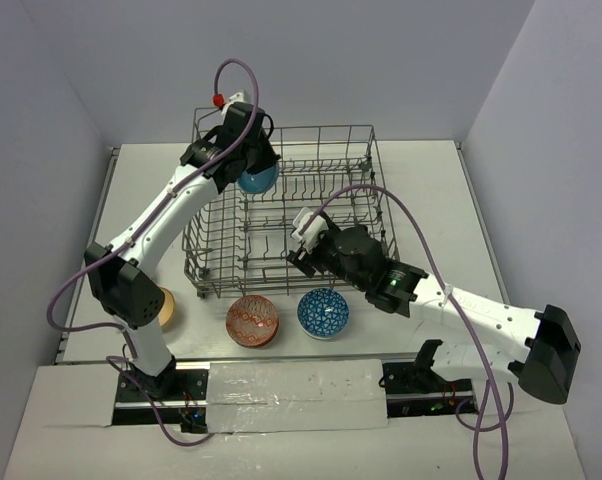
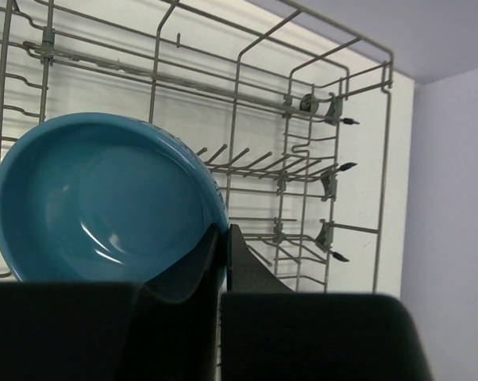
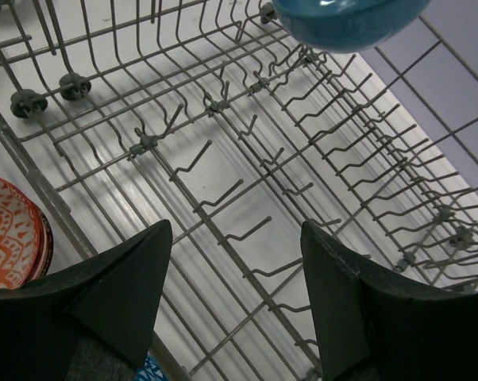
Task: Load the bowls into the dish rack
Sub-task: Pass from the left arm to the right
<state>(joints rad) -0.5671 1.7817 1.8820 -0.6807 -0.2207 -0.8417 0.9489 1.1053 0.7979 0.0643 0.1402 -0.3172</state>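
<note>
Left jaws clamp the blue bowl (image 2: 104,198) above the dish rack (image 1: 311,128), far-left corner — right jaws wide, empty

Top view overhead, looking down; both wrist views close on shared dish rack (image 1: 326,190).

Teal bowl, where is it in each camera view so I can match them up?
Top external: teal bowl upper left of centre, held by the left gripper above the dish rack, far-left part.
Left wrist: fills the left half, rim pinched in the fingers.
Right wrist: its underside at the top edge, right of centre.
Shared landmark: the dish rack wire tines.
</note>
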